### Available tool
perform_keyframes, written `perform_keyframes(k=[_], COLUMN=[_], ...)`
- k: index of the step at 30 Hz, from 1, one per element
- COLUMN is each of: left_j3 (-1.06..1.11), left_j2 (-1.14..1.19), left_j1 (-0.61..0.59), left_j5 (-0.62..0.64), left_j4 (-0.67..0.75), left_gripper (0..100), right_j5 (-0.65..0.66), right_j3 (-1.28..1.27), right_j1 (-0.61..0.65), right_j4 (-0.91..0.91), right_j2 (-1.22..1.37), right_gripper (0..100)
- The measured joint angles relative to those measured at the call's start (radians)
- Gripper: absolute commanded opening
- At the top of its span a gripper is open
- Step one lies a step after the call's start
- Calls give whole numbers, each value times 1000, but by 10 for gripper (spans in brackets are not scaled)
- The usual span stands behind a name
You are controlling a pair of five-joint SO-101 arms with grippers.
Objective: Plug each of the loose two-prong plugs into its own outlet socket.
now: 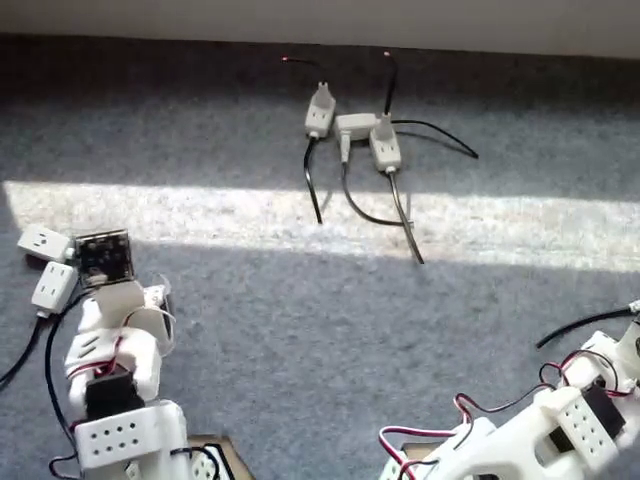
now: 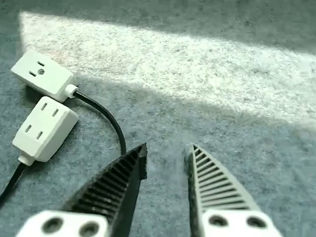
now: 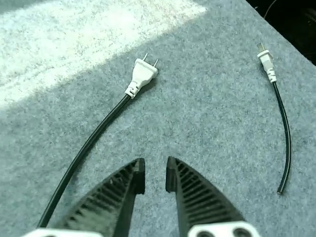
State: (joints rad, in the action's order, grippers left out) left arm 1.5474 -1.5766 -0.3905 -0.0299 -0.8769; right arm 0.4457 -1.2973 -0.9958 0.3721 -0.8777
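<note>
A grey carpeted worktop (image 1: 300, 330) fills the scene, crossed by a broad band of sunlight (image 1: 250, 215). The left arm (image 1: 110, 370) stands folded at the near left corner and the right arm (image 1: 540, 430) lies low at the near right. The left tool (image 2: 165, 155) hovers over bare carpet, moderately parted and holding nothing. The right tool (image 3: 155, 175) is parted only narrowly and is also empty.

Two white socket blocks (image 2: 43, 75) (image 2: 44, 129) lie side by side just beside the left tool. A two-prong plug (image 3: 142, 74) on a black cord lies ahead of the right tool. A smaller plug (image 3: 266, 61) on a short cord lies well apart from it.
</note>
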Motion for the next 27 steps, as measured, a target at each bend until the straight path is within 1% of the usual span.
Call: perform_keyframes(k=[3, 6, 8, 10, 13, 16, 20, 22, 27], left_j3=[0, 0, 0, 0, -6, -72, -235, -342, -672], left_j2=[-92, -150, -155, -135, -48, 86, 330, 476, 878], left_j1=[-104, -227, -315, -345, -356, -359, -359, -381, -457], left_j5=[0, -6, -57, -129, -227, -313, -483, -562, -677], left_j4=[-74, -94, -101, -104, -107, -109, -109, -109, -109], left_gripper=[133, 133, 133, 133, 134, 134, 134, 134, 134], right_j5=[0, 5, 8, 25, 91, 112, 117, 117, 117], right_j3=[0, 0, 0, 0, 0, 0, 0, 0, -21], right_j1=[8, 11, 11, 11, 11, 11, -3, -6, -6], right_j4=[9, 48, 66, 71, 71, 71, 71, 71, 71], right_j2=[0, 0, 0, 0, 0, 0, 0, 0, 0], right_gripper=[91, 91, 91, 91, 91, 91, 91, 91, 91])
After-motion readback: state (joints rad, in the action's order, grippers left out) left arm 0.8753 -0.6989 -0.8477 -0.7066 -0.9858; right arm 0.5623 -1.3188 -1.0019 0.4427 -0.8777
